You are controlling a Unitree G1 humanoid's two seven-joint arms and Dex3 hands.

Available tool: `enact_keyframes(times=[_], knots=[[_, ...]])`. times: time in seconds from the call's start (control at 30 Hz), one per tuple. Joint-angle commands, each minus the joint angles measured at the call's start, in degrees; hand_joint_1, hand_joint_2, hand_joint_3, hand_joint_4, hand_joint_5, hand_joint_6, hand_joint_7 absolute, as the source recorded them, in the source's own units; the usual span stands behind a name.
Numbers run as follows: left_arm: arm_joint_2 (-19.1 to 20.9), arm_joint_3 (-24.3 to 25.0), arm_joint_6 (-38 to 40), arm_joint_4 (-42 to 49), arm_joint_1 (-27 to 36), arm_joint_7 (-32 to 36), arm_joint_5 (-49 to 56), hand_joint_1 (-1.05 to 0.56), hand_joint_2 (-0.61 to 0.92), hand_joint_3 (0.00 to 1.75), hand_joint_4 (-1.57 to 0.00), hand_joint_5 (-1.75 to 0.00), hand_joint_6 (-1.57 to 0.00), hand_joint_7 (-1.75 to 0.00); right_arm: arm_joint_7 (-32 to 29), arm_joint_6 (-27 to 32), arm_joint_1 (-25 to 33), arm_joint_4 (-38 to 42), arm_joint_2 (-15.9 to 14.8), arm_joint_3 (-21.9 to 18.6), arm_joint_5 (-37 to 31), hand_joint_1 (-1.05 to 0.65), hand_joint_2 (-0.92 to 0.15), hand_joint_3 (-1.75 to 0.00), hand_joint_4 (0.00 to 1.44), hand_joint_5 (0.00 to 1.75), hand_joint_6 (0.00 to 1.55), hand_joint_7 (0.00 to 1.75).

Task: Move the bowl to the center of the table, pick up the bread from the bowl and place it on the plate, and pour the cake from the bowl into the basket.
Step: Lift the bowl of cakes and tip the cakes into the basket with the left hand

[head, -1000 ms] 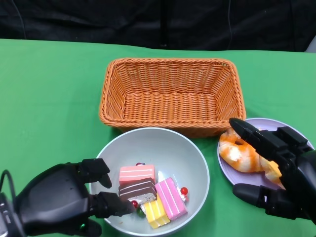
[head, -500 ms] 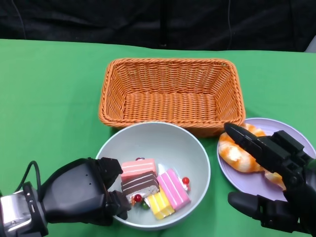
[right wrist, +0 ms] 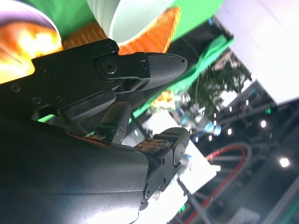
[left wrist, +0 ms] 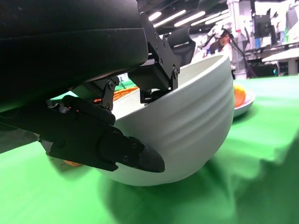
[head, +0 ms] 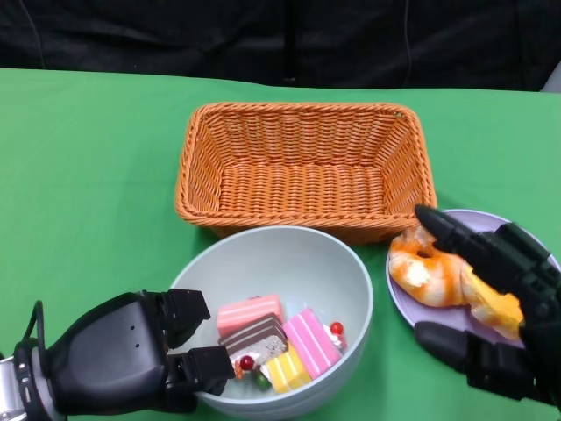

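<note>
In the head view the bowl (head: 279, 272) sat low in the centre of the frame, just below the basket (head: 306, 167) and touching or nearly touching its near wall. The left hand (head: 131, 355), at the lower left, gripped the bowl's left rim — fingers hooked over the edge on the inside, another finger (left wrist: 135, 156) pressed against the outer wall, as the left wrist view showed. In that view the bowl (left wrist: 187, 126) looked tipped, its underside lifted off the green table (left wrist: 252, 154) on one side. Inside the bowl lay the cake (head: 276, 340): about 4 small pieces, pink, brown, striped pink and yellow, bunched toward the lower part of the bowl beside some red beads. At the right of the frame the bread (head: 443, 281), orange and glossy, lay on the plate (head: 412, 298), just beside the bowl's right rim. The right hand (head: 500, 316) hovered over the plate at the lower right with fingers spread apart and nothing between them — one finger reaching up-left above the bread, another low near the plate's lower edge. The basket held nothing visible.
</note>
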Motion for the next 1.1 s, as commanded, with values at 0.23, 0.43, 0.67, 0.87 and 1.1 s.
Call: enact_keyframes(times=[0.23,0.43,0.67,0.87,1.1], knots=[[7.55,8.18,-3.69,-12.11,6.02,-19.07,-17.48,-0.34,0.89,0.18,-0.98,-1.75,-0.77,-1.75,-2.37,1.19,0.23,-0.02,2.56,-1.75,-1.14,-0.49,-0.92,-0.41,0.14,1.11,0.15,0.61],[6.74,14.1,-6.38,-14.89,9.17,-22.42,-23.42,-0.29,0.6,0.75,-0.98,-1.75,-0.72,-1.75,-0.79,3.32,1.16,0.39,2.93,-1.33,0.27,-0.45,-0.92,-0.38,0.27,1.12,0.24,0.73],[4.53,18.8,-6.29,-19.69,10.89,-29.45,-32.0,-0.27,0.55,0.89,-1.0,-1.75,-0.71,-1.75,3.44,4.86,1.43,1.49,3.27,-0.28,7.78,-0.34,-0.92,-0.34,0.49,1.14,0.46,0.86],[1.98,20.78,-6.26,-20.55,10.29,-34.99,-41.05,-0.21,0.18,1.34,-0.99,-1.75,-0.71,-1.75,7.03,4.51,1.02,2.76,3.04,0.72,11.94,-0.12,-0.52,-1.01,0.83,1.3,0.91,0.82],[-3.77,21.56,-2.04,-22.39,9.89,-41.01,-48.35,-0.21,0.14,1.54,-1.01,-1.75,-0.7,-1.75,8.8,3.65,0.87,3.64,2.01,0.79,10.74,-0.08,-0.25,-1.61,1.02,1.67,0.87,1.34]])
